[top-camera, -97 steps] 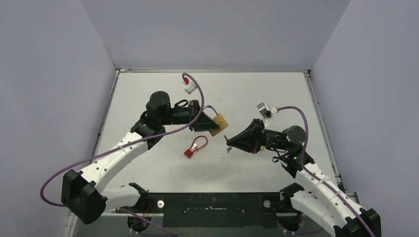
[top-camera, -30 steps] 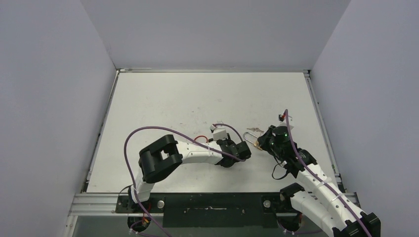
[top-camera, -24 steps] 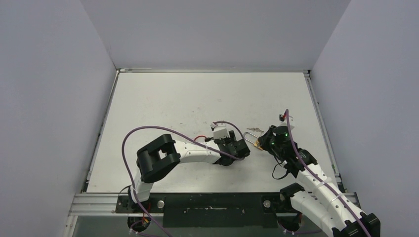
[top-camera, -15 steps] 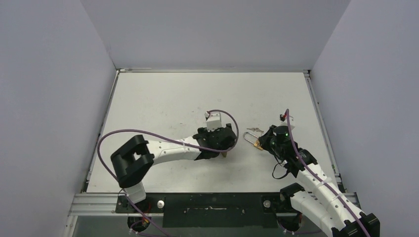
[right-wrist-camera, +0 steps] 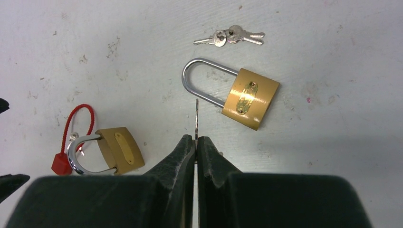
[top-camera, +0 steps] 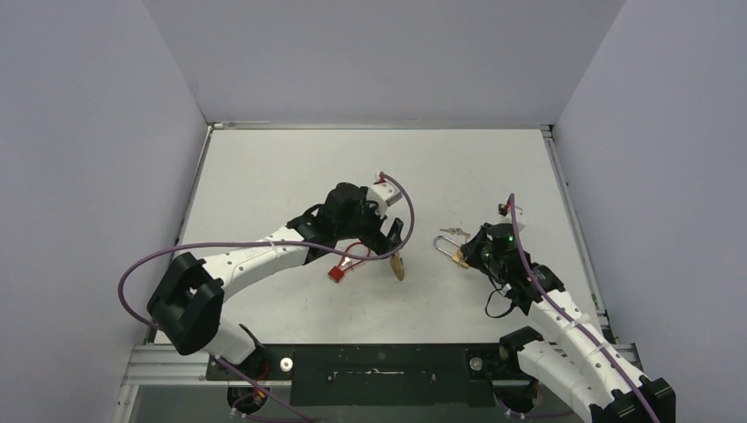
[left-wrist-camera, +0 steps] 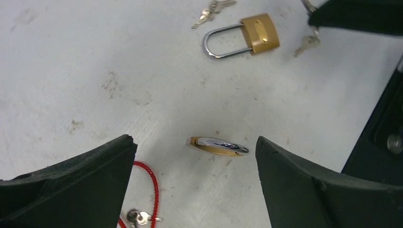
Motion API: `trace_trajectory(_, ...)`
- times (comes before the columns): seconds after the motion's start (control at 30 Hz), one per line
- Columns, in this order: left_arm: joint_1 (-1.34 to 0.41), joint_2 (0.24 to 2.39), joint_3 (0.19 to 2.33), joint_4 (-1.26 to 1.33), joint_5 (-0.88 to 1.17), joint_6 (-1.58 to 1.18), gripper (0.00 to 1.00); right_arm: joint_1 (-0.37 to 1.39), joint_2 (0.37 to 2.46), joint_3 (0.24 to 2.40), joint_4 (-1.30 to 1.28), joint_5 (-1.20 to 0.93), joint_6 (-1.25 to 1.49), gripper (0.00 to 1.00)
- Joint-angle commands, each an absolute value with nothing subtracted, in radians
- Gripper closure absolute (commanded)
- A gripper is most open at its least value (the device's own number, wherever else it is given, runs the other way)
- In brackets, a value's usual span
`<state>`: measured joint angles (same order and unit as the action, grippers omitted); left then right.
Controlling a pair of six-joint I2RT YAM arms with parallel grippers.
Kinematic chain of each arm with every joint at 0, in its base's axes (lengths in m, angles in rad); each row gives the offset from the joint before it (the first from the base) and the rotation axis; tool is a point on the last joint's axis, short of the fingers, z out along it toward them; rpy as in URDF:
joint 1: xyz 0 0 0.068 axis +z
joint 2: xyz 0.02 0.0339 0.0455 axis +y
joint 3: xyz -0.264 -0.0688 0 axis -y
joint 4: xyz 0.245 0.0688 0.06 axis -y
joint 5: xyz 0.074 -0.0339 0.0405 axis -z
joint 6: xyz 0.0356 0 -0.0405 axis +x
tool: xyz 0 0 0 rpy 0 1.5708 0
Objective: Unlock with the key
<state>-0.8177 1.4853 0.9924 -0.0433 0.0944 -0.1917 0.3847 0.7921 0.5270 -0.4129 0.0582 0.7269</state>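
Key (right-wrist-camera: 196,116) pinched in closed right jaws, tip in the air above padlock (right-wrist-camera: 249,97) lying flat on desk (right-wrist-camera: 332,142). Left jaws wide open over second padlock (left-wrist-camera: 218,146). Before insertion, probably: needs blade brought round to keyhole end.

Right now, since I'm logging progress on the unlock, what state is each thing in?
Left gripper: open, empty.
Right gripper: shut on key.
Long padlock: shackle shut, lying flat.
Short padlock: shackle shut, not held.
Key bunch: lying loose.
Red tag: lying beside short padlock.
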Motion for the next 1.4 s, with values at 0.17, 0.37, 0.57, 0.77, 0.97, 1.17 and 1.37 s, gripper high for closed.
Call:
trace_trajectory(0.17, -0.763, 1.448, 0.974, 0.006, 0.631, 0.546, 0.05, 0.365, 0.783, 0.571, -0.387, 0.041, 0.715, 1.00)
trace_trajectory(0.37, -0.759, 1.573, 1.073, -0.200, 0.694, 0.736, 0.05, 0.351, 0.780, 0.575, -0.395, 0.040, 0.702, 1.00)
trace_trajectory(0.57, -0.762, 1.717, 1.199, -0.320, 0.693, 0.832, 0.07, 0.337, 0.794, 0.580, -0.391, 0.031, 0.694, 1.00)
trace_trajectory(0.77, -0.765, 1.785, 1.209, -0.329, 0.722, 0.883, 0.21, 0.319, 0.798, 0.581, -0.397, 0.026, 0.684, 1.00)
trace_trajectory(0.97, -0.780, 1.841, 1.234, -0.435, 0.721, 0.944, 0.41, 0.300, 0.806, 0.578, -0.390, 0.016, 0.674, 1.00)
trace_trajectory(1.17, -0.815, 1.820, 1.156, -0.319, 0.674, 0.895, 0.65, 0.284, 0.828, 0.575, -0.387, 0.008, 0.667, 1.00)
trace_trajectory(1.37, -0.839, 1.791, 1.092, -0.174, 0.624, 0.807, 0.83, 0.270, 0.818, 0.569, -0.380, -0.033, 0.667, 1.00)
